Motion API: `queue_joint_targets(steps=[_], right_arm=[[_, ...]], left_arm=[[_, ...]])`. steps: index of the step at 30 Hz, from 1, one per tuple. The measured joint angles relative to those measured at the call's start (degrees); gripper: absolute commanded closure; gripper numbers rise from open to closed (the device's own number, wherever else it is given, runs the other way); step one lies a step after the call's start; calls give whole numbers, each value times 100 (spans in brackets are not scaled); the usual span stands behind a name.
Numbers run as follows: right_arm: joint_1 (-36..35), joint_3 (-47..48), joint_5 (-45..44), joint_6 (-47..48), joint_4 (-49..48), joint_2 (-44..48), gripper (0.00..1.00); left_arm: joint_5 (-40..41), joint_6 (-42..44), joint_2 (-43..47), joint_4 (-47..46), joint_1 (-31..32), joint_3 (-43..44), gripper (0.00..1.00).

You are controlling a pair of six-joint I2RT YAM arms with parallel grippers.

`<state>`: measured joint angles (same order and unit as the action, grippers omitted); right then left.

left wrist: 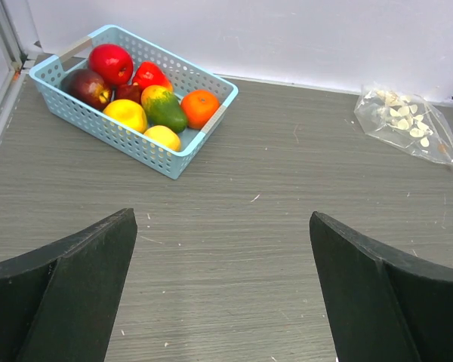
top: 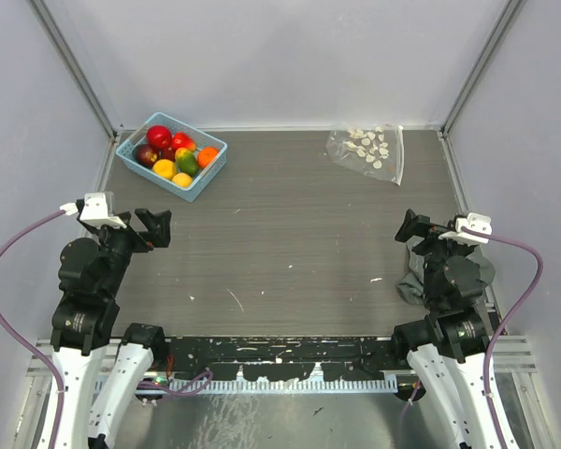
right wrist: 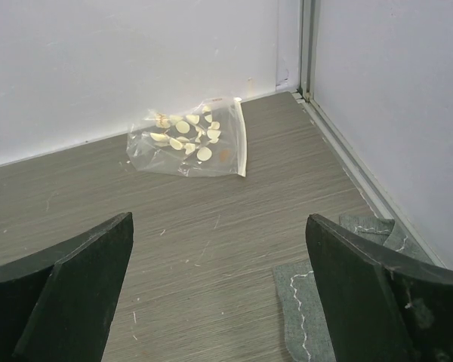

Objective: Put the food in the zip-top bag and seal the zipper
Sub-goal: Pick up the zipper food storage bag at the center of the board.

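Glossy round fruits (left wrist: 164, 108) fill a lattice plastic basket (left wrist: 128, 143) far left on the wood-grain worktop (left wrist: 287, 196); the crinkly clear bag (left wrist: 404, 124) lies far right. The left claw (left wrist: 220, 215) and right claw (right wrist: 219, 217) gape wide, empty.

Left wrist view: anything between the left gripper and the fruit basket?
No. Only bare tabletop, a few white flecks on it, lies between the open left gripper and the basket holding the food. Top view agrees.

Grey wood-grain table (top: 299, 243) — plain white walls (top: 280, 56) enclosing it.
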<state>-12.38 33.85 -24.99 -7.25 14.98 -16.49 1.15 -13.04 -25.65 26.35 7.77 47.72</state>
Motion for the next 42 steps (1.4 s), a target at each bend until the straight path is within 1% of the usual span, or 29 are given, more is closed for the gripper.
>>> queue_joint_targets(steps=[11,17,23,27,32,37,42], right_arm=[[0,26,-20,-96,2,-98,0],[0,125,227,-302,-33,-608,0],[0,166,693,-501,-400,-1471,0],[0,304,1137,-614,-765,-2354,0],[114,765,1696,-804,-1257,-3904,3],[557,868,2306,-1104,-1825,-5217,6],[1134,1215,2848,-1322,-2446,-6380,9]], left_arm=[[9,13,85,0,179,-9,2],[9,31,133,0,420,-15,2],[9,50,254,2,570,-46,2],[2,48,400,-2,601,-72,2],[-15,48,560,-4,610,-94,2],[-81,48,675,-31,610,-116,2],[-125,50,675,-48,610,-118,2]])
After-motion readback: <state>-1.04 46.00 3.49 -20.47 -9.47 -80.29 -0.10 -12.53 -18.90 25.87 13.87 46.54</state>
